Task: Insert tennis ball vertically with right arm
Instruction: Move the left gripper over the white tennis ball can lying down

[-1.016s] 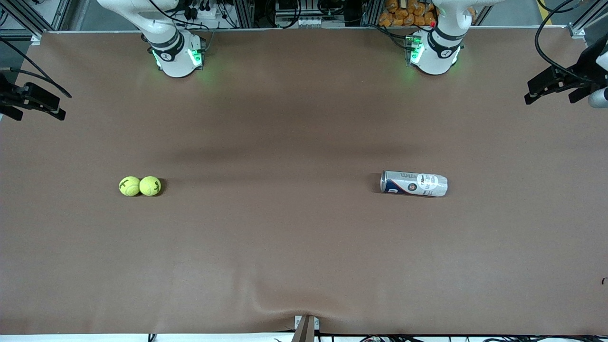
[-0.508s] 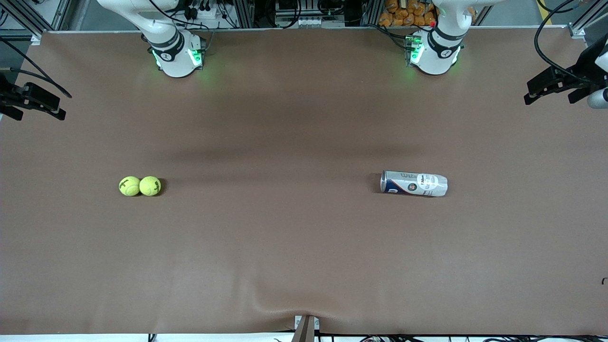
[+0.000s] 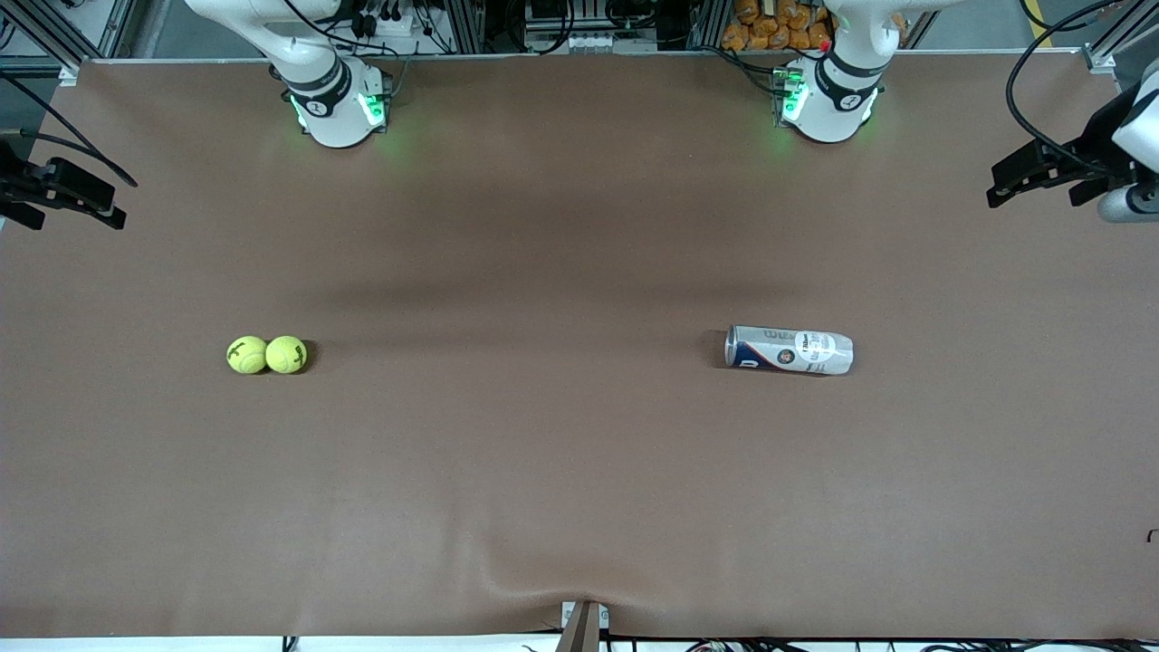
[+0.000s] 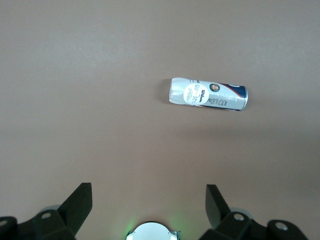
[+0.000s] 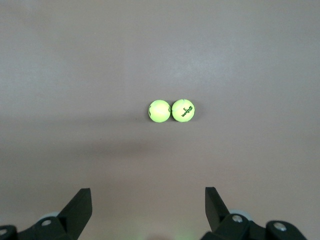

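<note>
Right now, two tennis balls are seen touching near the right arm's edge. The can lies flat, so nothing could be dropped in. Both the right gripper and left gripper are held wide open.

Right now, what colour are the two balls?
Yellow-green tennis balls with dark lettering, touching side by side on the brown table. Clearest in the right wrist view.

We see even, soft light from above on the desk. Faint wide shadows cross it, the balls cast small ones, and everything looks sharp, without glare.
</note>
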